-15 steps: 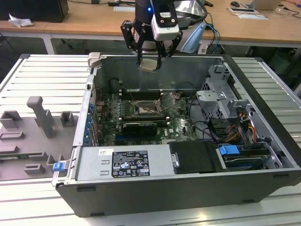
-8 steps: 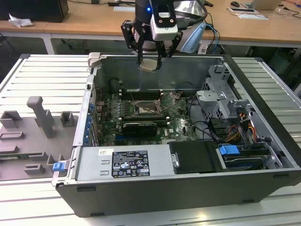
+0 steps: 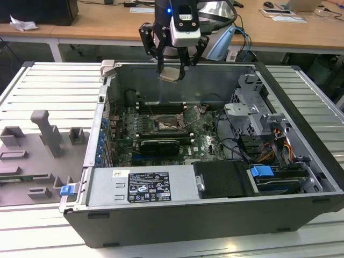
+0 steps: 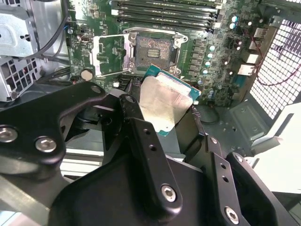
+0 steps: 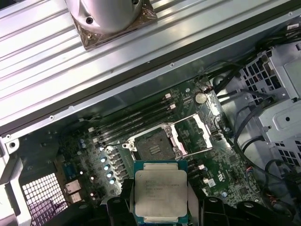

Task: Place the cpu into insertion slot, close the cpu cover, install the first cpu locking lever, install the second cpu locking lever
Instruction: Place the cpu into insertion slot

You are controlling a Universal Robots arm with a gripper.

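My gripper [image 3: 171, 71] hangs above the open computer case, over its far wall, shut on the cpu [image 3: 169, 74]. The cpu is a thin square chip with a pale metal face, clamped by its edges between the two black fingers [image 4: 136, 123] in both wrist views [image 5: 161, 190]. Below it on the green board lies the insertion slot [image 3: 165, 125], a dark-rimmed square socket [image 4: 153, 51] with bare contacts [image 5: 153, 146]. The cpu cover [image 4: 106, 55] is a silvery frame, swung open and lying beside the socket [image 5: 195, 134]. The chip is well above the socket, apart from it.
Long black memory slots [image 3: 161, 104] run just behind the socket. A grey power supply box [image 3: 142, 185] fills the case's near side. A metal drive cage [image 3: 252, 110] with cables stands at the exterior view's right. Grey fixtures [image 3: 45, 134] sit on the ribbed table at the left.
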